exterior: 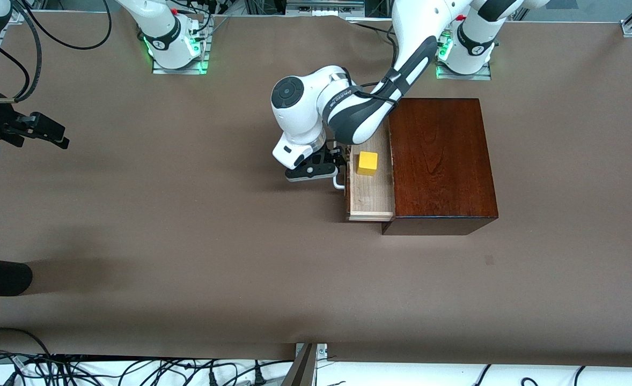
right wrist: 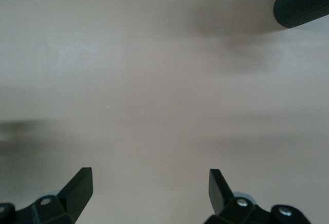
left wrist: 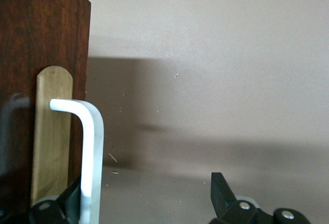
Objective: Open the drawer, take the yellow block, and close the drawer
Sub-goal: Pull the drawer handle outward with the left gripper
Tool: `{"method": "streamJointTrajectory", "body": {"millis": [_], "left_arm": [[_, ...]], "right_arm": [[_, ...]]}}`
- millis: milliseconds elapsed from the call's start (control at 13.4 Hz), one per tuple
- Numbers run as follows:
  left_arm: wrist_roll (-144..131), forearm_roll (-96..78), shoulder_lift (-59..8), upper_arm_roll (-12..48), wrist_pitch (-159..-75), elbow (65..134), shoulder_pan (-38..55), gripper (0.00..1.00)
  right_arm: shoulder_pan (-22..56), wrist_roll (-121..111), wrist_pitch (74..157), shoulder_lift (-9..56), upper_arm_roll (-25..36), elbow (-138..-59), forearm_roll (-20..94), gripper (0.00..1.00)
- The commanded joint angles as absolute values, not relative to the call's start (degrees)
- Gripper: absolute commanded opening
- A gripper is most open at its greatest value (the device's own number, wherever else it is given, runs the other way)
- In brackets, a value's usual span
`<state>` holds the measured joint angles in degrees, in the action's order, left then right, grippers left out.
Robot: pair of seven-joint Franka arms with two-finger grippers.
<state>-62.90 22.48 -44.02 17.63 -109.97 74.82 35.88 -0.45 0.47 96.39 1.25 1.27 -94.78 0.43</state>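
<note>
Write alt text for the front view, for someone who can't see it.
The left gripper is open at the white handle of the drawer, which is pulled out of a dark wooden box with a yellow block inside. The right gripper waits, open, over the brown table at the right arm's end.

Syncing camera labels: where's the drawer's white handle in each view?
Front view: white handle at the open drawer front, beside the left gripper.
Left wrist view: white handle, upright against the drawer front.
Right wrist view: not in it.
Shared landmark: brown table cover.
</note>
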Motion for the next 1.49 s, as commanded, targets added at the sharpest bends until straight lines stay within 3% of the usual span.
{"method": "streamJointTrajectory", "body": {"millis": [0,1419], "left_arm": [[-65.3,19.5,-47.4,18.1,-111.0,69.6,39.1,1.0],[-60.6,19.1,-46.8,15.1,-101.4,66.6,40.2,1.0]], "right_arm": [[-0.5,0.4,95.4,1.1,1.1,-94.0,0.4,1.0],[-0.4,0.4,95.4,1.1,1.0,-93.6,0.4,1.0]]}}
